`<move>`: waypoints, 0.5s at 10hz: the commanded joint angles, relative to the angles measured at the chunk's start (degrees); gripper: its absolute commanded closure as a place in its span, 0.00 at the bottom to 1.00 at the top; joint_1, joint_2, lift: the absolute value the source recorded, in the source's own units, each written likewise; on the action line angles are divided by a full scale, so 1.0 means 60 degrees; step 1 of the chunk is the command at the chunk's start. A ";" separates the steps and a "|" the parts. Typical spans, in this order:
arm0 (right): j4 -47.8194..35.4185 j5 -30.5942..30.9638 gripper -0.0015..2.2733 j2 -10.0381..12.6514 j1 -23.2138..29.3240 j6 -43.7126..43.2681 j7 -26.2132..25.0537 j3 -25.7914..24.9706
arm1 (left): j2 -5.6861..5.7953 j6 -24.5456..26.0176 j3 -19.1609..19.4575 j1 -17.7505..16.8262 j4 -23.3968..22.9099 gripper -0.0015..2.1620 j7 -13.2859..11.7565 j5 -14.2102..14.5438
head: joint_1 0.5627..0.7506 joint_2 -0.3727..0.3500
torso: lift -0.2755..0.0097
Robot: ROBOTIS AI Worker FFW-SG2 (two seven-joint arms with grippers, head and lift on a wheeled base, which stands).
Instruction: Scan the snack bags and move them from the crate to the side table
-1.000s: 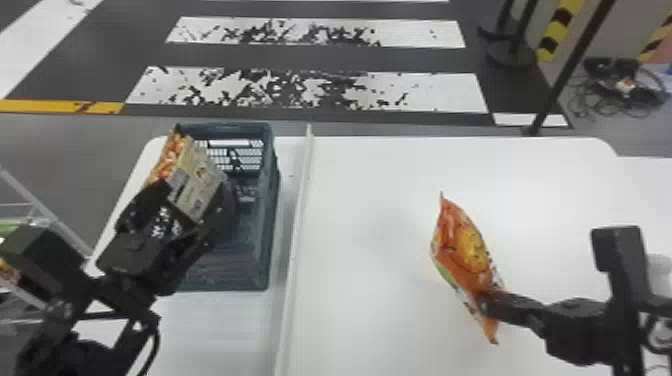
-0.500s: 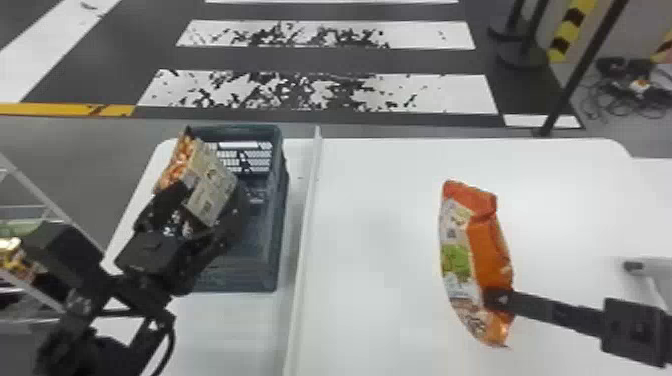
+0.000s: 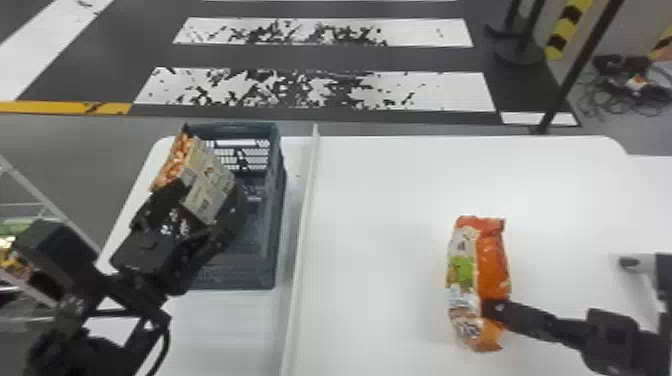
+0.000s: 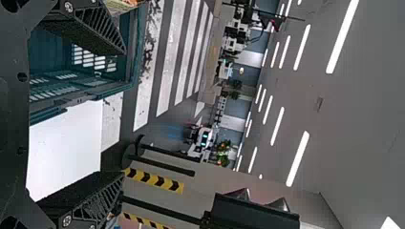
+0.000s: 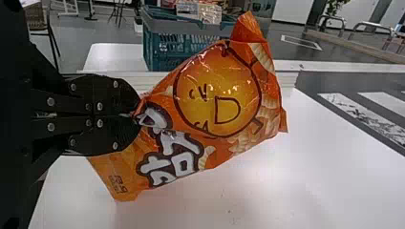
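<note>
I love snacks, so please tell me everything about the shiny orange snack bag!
The shiny orange snack bag looks like plastic film, puffy and wrinkled, and seems closed. One side has a big smiling yellow-orange face; another has white and green patches. It slants over the smooth white table, its edge pinched by the robot's right black two-fingered pincer.

L arm (image 3: 140, 300) matte blk, chunky, squared-off housings; thin blk cable (image 3: 162, 350) looping alongside. L claw (image 3: 202, 207) also blk: fingers (image 4: 90, 26) w/ diag. ribbed, lattice-like sides, silver-col. screws (image 4: 68, 6) nr the base; blk plate (image 4: 14, 119) w/ small round holes. R arm (image 3: 610, 332) same blk, boxy segs. R claw (image 3: 487, 309): blk, rounded plates (image 5: 105, 93), mirrored halves, sev. silver-col. screw heads (image 5: 50, 101).
</note>
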 commanded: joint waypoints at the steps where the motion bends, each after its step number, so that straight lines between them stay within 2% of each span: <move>1: 0.0645 0.0119 0.99 -0.0214 -0.0242 -0.0106 -0.0175 -0.0047 | 0.0001 0.0002 0.0001 -0.0004 -0.0029 0.05 0.0001 0.0000 | 0.70 0.54 | 0.66; 2: 0.0894 0.0163 0.99 -0.0405 -0.0388 -0.0194 -0.0365 -0.0150 | 0.0001 0.0060 0.0001 -0.0004 -0.0044 0.05 0.0001 0.0000 | 0.70 0.51 | 0.66; 3: 0.1319 0.0178 0.89 -0.0756 -0.0637 -0.0106 -0.0687 -0.0208 | 0.0001 0.0090 0.0001 0.0010 -0.0044 0.05 -0.0014 0.0000 | 0.70 0.48 | 0.66; 5: 0.1334 0.0939 0.02 -0.1225 -0.0843 -0.0223 -0.0892 -0.0062 | 0.0001 0.0090 0.0001 -0.0004 -0.0029 0.05 -0.0029 0.0000 | 0.70 0.39 | 0.66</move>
